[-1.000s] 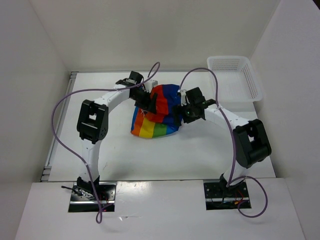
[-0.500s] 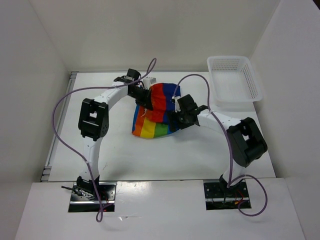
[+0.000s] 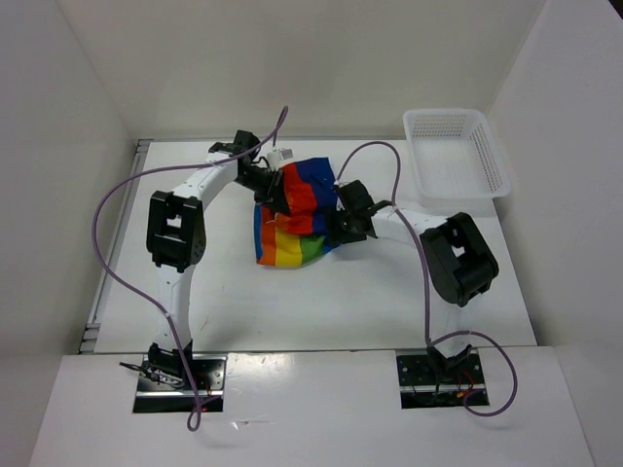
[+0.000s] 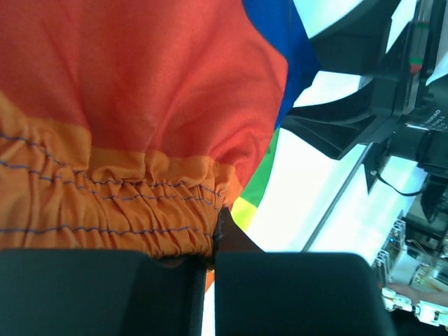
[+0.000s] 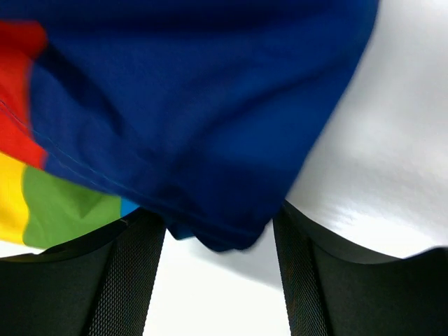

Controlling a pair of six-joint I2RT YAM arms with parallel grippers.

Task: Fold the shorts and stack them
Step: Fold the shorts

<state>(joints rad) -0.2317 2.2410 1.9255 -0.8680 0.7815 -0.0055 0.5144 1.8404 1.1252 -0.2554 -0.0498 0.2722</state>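
Observation:
The rainbow-striped shorts lie bunched in the middle of the table. My left gripper is at their back left edge; the left wrist view shows it shut on the gathered orange waistband. At the garment's right side is my right gripper. In the right wrist view its jaws stand apart, with a blue fold of the shorts hanging between the fingers just above the table. The drawstring shows at the waistband.
A white plastic mesh basket stands at the back right corner. White walls close in the table at the back and on both sides. Purple cables arch over both arms.
My left gripper has shut on the waistband and lifted it slightly. The right gripper has slid left onto the shorts' blue edge, its jaws narrowing.

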